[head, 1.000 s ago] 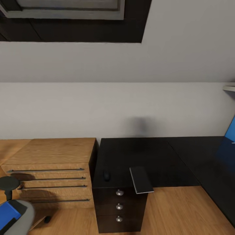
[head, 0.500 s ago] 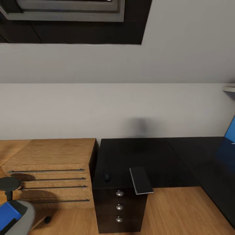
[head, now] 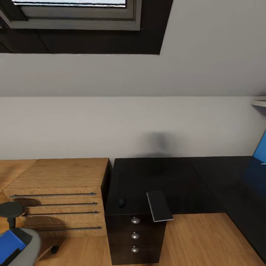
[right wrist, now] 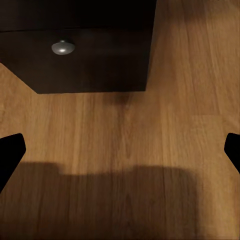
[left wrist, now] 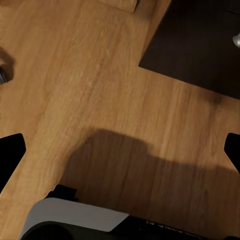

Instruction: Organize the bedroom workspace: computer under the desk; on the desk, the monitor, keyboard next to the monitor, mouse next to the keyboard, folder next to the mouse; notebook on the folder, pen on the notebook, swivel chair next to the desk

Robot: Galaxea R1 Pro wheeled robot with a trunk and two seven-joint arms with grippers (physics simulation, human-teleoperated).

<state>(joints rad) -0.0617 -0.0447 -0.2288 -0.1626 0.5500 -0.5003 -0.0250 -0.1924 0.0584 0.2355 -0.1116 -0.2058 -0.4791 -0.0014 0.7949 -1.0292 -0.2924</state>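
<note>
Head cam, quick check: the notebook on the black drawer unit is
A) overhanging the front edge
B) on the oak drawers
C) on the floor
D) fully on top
A: the notebook lies on the black unit with its near end sticking out past the front edge above the knobs.

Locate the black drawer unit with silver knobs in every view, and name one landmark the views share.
Head view: the black drawer unit stands low at centre, right of the oak drawers.
Left wrist view: its dark front fills one corner, with a silver knob at the edge.
Right wrist view: its front spans one side, showing one knob.
Shared landmark: the wood floor.
</note>
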